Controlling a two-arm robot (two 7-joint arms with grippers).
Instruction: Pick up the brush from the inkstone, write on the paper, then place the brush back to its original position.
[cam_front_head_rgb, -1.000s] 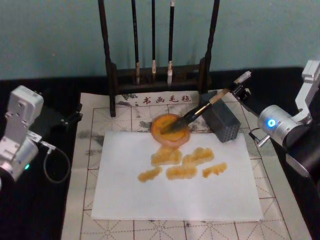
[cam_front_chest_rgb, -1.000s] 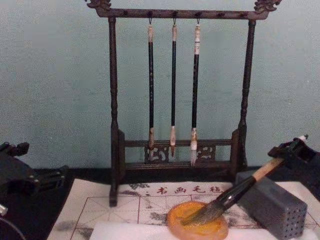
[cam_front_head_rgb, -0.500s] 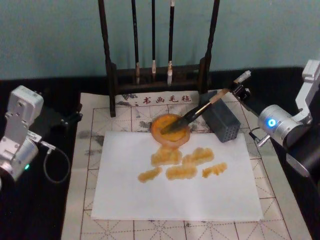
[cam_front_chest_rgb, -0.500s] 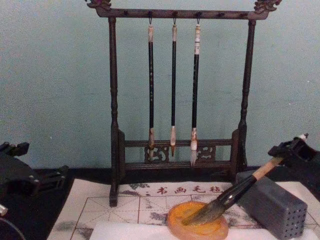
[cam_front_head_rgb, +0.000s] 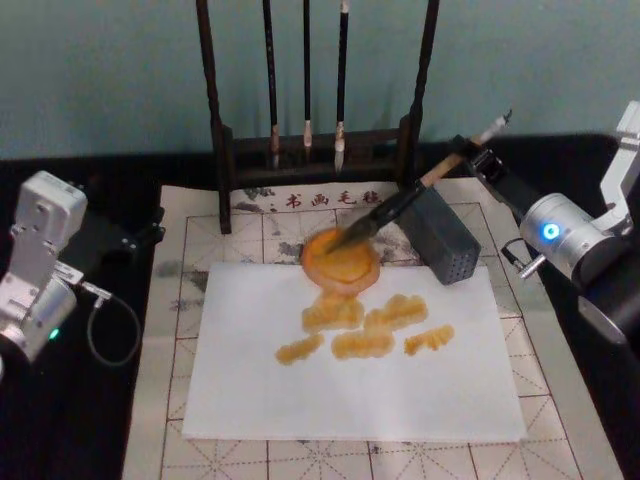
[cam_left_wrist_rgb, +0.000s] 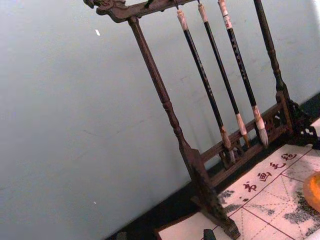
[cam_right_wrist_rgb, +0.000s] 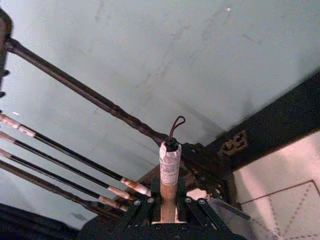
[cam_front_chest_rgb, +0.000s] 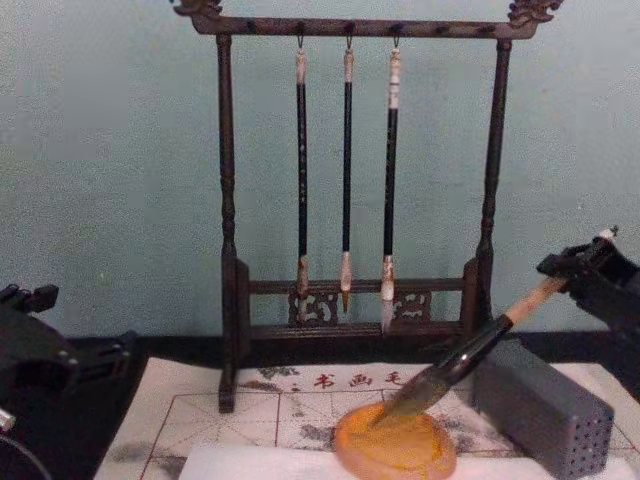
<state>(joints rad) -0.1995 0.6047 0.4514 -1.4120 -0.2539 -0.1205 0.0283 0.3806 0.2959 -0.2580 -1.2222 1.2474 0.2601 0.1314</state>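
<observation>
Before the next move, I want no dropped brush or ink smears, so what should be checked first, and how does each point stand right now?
1. Grip: ok. The right gripper is shut on the brush, high on its tan handle.
2. Tuft off the inkstone: cannot tell; the tip sits at its surface.
3. Handle off the grey block: cannot tell; it passes close over the top edge.
4. Free space on the paper: ok; orange strokes cover the middle, the near part is bare.
5. Left gripper out of the way: ok; parked beside the mat's left edge.
</observation>
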